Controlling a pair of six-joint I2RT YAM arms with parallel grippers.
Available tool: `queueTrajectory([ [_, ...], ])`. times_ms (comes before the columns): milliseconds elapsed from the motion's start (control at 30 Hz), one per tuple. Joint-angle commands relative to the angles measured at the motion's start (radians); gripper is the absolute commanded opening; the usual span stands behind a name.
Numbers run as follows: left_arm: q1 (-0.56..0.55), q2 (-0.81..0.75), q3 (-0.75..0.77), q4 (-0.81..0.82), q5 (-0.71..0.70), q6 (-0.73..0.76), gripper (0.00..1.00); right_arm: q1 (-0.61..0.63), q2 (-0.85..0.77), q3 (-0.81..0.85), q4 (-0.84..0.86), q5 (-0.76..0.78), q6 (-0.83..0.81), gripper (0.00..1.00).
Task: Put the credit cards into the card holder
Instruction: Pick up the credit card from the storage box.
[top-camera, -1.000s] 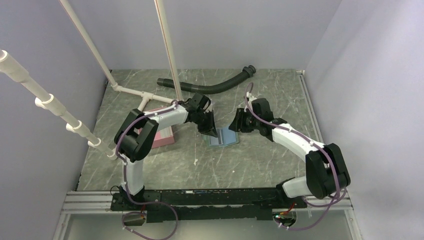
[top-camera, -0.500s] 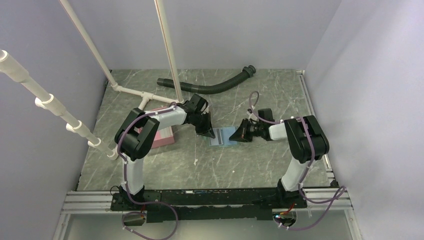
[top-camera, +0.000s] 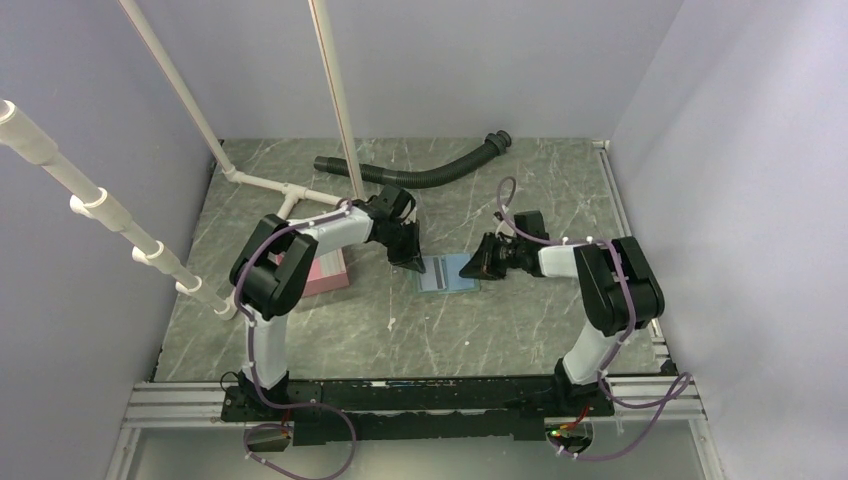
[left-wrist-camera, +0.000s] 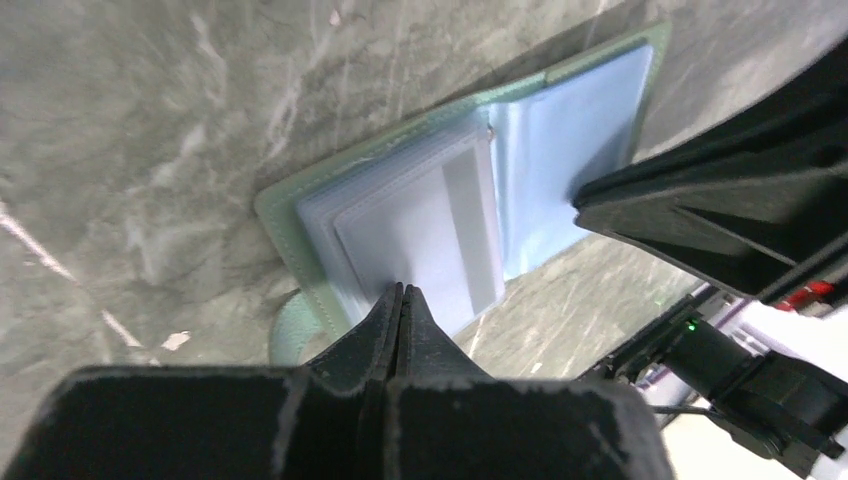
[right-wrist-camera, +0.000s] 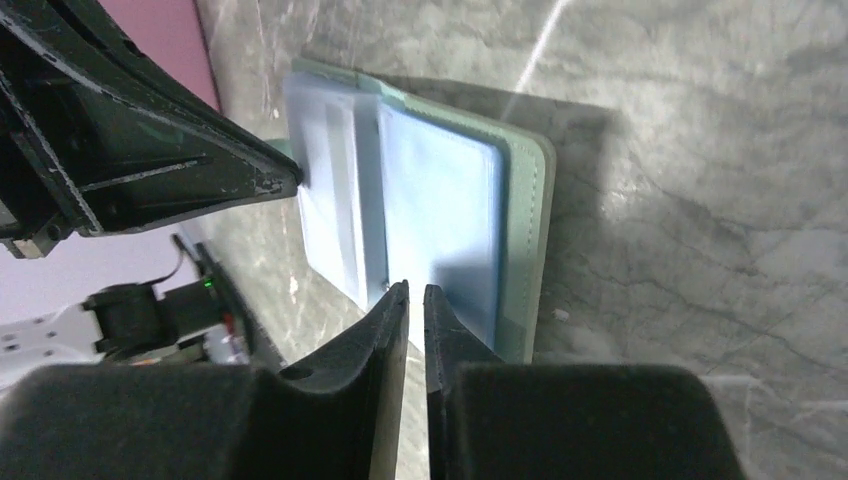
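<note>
The card holder (top-camera: 450, 273) lies open on the table, light blue with a green rim (right-wrist-camera: 520, 200) and clear sleeves (left-wrist-camera: 560, 170). My left gripper (top-camera: 417, 265) is shut, and its joined tips (left-wrist-camera: 401, 290) rest on the holder's left-hand sleeves. A pale rectangle with a grey strip (left-wrist-camera: 440, 235) shows inside those sleeves; I cannot tell whether it is a card. No credit cards show plainly. My right gripper (top-camera: 470, 266) sits low at the holder's other side. Its jaws (right-wrist-camera: 416, 288) stand a sliver apart at a blurred blue page's edge. Whether they pinch that page is unclear.
A pink box (top-camera: 326, 271) stands left of the holder, behind the left arm. A black corrugated hose (top-camera: 420, 176) lies along the back. White pipes (top-camera: 290, 195) rise at the left and back left. The two grippers face each other closely across the holder.
The right arm has folded down low, and its gripper narrowed from open to a sliver at the holder's right side. The left gripper stayed shut and shifted slightly left.
</note>
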Motion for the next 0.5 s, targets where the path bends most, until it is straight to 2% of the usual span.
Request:
queueTrajectory([
  [0,0.013,0.033,0.067,-0.148,-0.134,0.097,0.02,0.054,-0.099,0.094,-0.214,0.161,-0.143,0.16],
  [100,0.013,0.007,0.109,-0.19,-0.119,0.101,0.09,0.126,-0.174,0.137,-0.318,0.294,-0.202,0.25],
  [267,0.017,-0.125,0.146,-0.261,-0.076,0.074,0.31,0.234,-0.281,0.158,-0.387,0.449,-0.242,0.4],
  [400,0.04,-0.264,0.137,-0.366,-0.091,0.049,0.63,0.246,-0.37,0.099,-0.321,0.458,-0.207,0.47],
  [433,0.054,-0.297,0.134,-0.406,-0.106,0.044,0.75,0.246,-0.386,0.082,-0.295,0.458,-0.203,0.48],
  [467,0.073,-0.327,0.129,-0.452,-0.123,0.039,0.92,0.246,-0.399,0.071,-0.285,0.457,-0.197,0.49],
])
